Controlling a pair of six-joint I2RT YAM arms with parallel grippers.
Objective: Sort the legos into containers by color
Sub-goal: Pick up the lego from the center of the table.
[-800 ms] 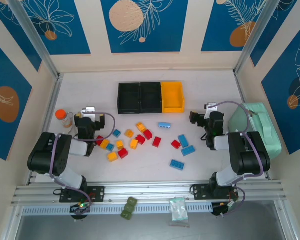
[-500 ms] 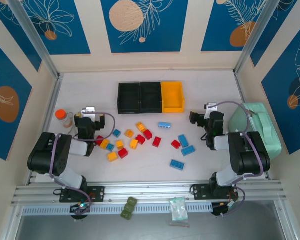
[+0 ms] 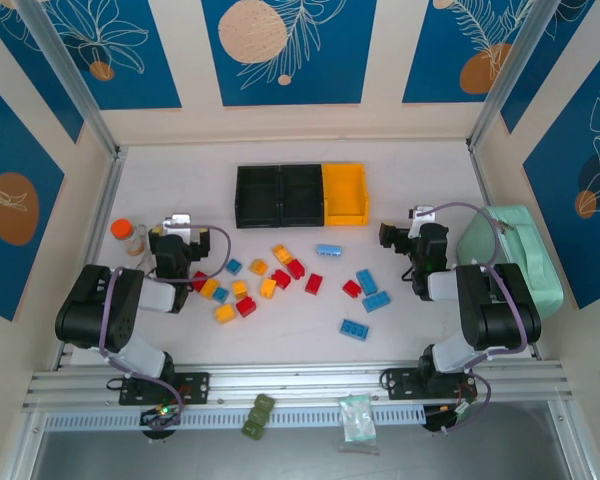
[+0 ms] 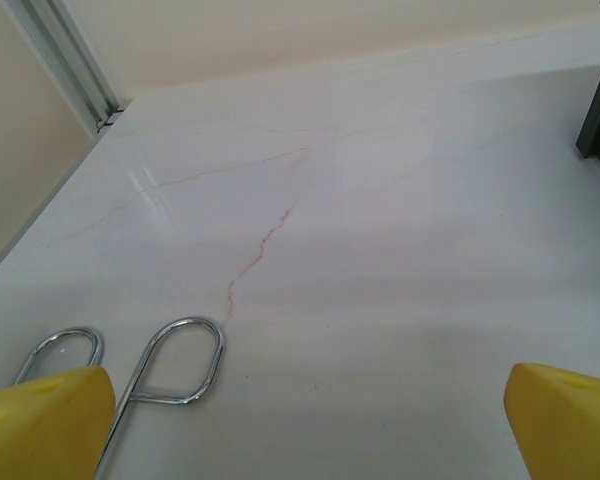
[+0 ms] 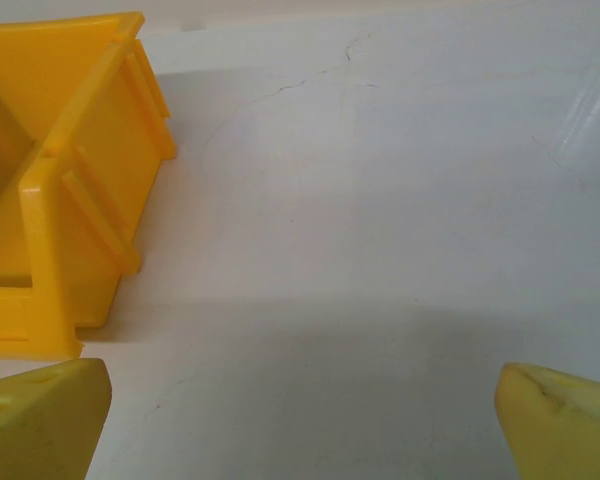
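Observation:
Several legos lie loose mid-table, among them a yellow one (image 3: 225, 313), a red one (image 3: 314, 283) and a blue one (image 3: 355, 329). Behind them stand the containers in a row: two black bins (image 3: 258, 195) (image 3: 302, 195) and a yellow bin (image 3: 344, 193). My left gripper (image 3: 180, 228) rests low at the left of the pile, open, with bare table between its yellow fingertips (image 4: 40, 420). At the right of the pile my right gripper (image 3: 415, 225) is open too and holds nothing. The yellow bin (image 5: 70, 190) is ahead of it on the left.
An orange-capped bottle (image 3: 127, 236) stands by the left arm. A mint-green case (image 3: 525, 255) lies at the right wall. Olive-green blocks (image 3: 257, 415) and a clear bag (image 3: 358, 417) sit on the front rail. Wire loops (image 4: 175, 360) lie ahead of the left fingers.

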